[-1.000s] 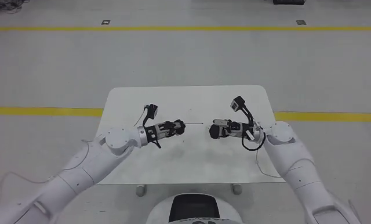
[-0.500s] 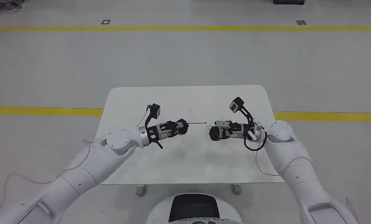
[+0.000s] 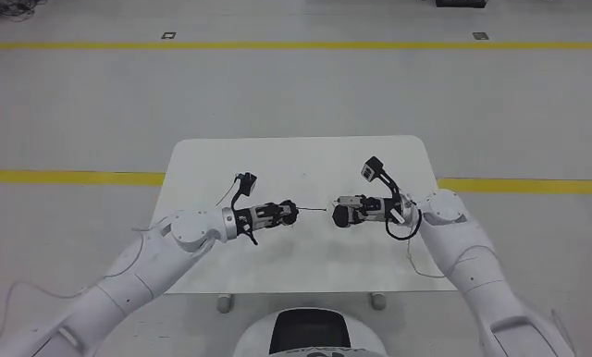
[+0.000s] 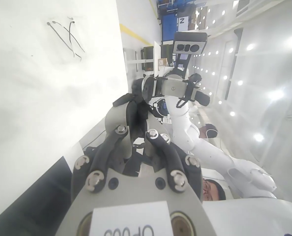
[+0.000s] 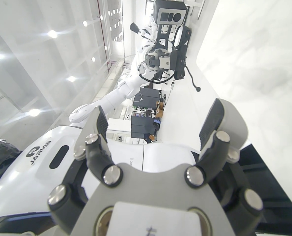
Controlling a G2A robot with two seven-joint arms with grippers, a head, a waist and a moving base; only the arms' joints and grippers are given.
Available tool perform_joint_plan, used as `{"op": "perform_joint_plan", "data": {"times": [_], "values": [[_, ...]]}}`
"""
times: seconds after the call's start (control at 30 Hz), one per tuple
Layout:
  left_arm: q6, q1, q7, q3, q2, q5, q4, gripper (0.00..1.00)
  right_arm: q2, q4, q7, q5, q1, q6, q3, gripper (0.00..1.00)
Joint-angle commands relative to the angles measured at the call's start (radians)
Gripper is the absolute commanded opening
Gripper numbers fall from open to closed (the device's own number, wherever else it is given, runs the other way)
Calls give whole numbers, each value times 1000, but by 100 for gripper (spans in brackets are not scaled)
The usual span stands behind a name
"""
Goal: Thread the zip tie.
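A thin black zip tie (image 3: 313, 209) sticks out sideways from my left gripper (image 3: 294, 212), which is shut on one end of it above the middle of the white table (image 3: 296, 158). In the left wrist view the left gripper's fingers (image 4: 132, 114) are pressed together. My right gripper (image 3: 337, 211) faces it from the right, just past the tie's free tip. In the right wrist view the right gripper (image 5: 158, 121) is open with nothing between its fingers, and the left gripper (image 5: 158, 62) shows farther off.
A few loose zip ties (image 4: 67, 37) lie crossed on the table, seen in the left wrist view. Yellow floor lines (image 3: 296, 45) run behind and beside the table.
My left gripper has dropped slightly toward the table's front edge with the tie. The right gripper has shifted a little left, so the gap between tie tip and right gripper is smaller.
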Motion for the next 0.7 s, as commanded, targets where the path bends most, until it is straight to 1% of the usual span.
{"op": "perform_joint_plan", "data": {"times": [0.0, 0.17, 0.23, 0.27, 0.3, 0.33, 0.37, 0.4, 0.47, 0.5, 0.53, 0.57, 0.67], "values": [[5, 1, -25, -5, -1, -9, 2, 0, 3, 9, 0, 0, 9, 0, -9, 100], [16, 1, -65, -12, -4, -25, 6, 0, 8, 25, 0, 9, 24, 0, -30, 100], [14, 3, -90, -15, -8, -54, 11, 0, 9, 30, 0, 20, 27, 0, -40, 100], [15, 2, -93, -17, -9, -54, 14, 0, 9, 33, 0, 25, 28, 0, -43, 98], [18, 0, -92, -16, -10, -47, 17, 0, 10, 36, 0, 30, 29, 0, -47, 80], [22, 1, -88, -16, -12, -46, 18, 0, 10, 38, 0, 37, 31, 0, -53, 71], [24, 2, -87, -16, -14, -52, 19, 0, 10, 41, 0, 40, 32, 0, -57, 68], [25, 1, -87, -16, -16, -52, 20, 0, 10, 43, 0, 42, 33, 0, -61, 62], [27, 1, -84, -15, -21, -53, 25, 0, 10, 52, 0, 50, 36, 0, -68, 58], [28, 1, -83, -14, -23, -53, 26, 0, 10, 55, 0, 54, 37, 0, -71, 58], [29, 1, -82, -14, -24, -56, 27, 0, 10, 58, 0, 56, 39, 0, -74, 55], [29, 3, -82, -14, -27, -63, 28, 0, 11, 62, 0, 60, 41, 0, -77, 49], [29, 3, -96, -15, -33, -79, 35, 0, 12, 71, 0, 63, 44, 0, -81, 46]]}}
